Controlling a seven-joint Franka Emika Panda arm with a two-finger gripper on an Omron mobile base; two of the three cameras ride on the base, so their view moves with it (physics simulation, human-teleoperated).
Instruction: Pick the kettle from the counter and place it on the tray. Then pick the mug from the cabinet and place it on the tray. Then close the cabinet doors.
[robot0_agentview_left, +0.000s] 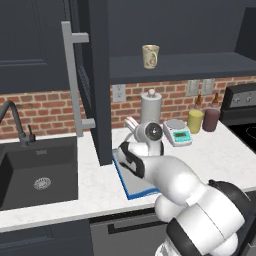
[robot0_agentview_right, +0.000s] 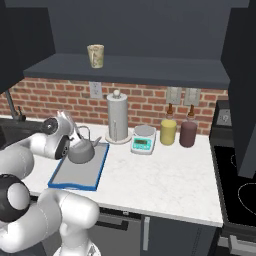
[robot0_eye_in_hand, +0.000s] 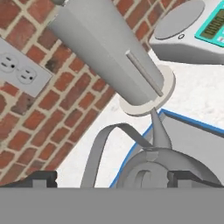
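Observation:
The grey kettle (robot0_agentview_right: 82, 151) stands upright on the far left corner of the blue-rimmed tray (robot0_agentview_right: 77, 184). My gripper (robot0_agentview_right: 74, 134) hovers just above and left of it, open. In the hand view the kettle (robot0_eye_in_hand: 153, 164) and its arched handle (robot0_eye_in_hand: 98, 146) lie between the two widely spread fingertips (robot0_eye_in_hand: 41, 178) without touching them. The tray rim (robot0_eye_in_hand: 135, 146) runs beside the kettle. The cream mug (robot0_agentview_left: 150, 56) sits upright on the shelf of the open cabinet (robot0_agentview_right: 130, 67), also seen as the mug (robot0_agentview_right: 95, 55) from the right. In the left base view my arm covers the kettle.
A tall grey cylinder with a knob top (robot0_agentview_right: 117, 117) stands right behind the kettle, a white-teal scale (robot0_agentview_right: 143, 140) beside it, then a yellow jar (robot0_agentview_right: 168, 131) and a maroon jar (robot0_agentview_right: 188, 132). The open left door (robot0_agentview_left: 97, 80) juts over the counter. Black sink (robot0_agentview_left: 40, 172) at left, stove (robot0_agentview_right: 235, 180) at right.

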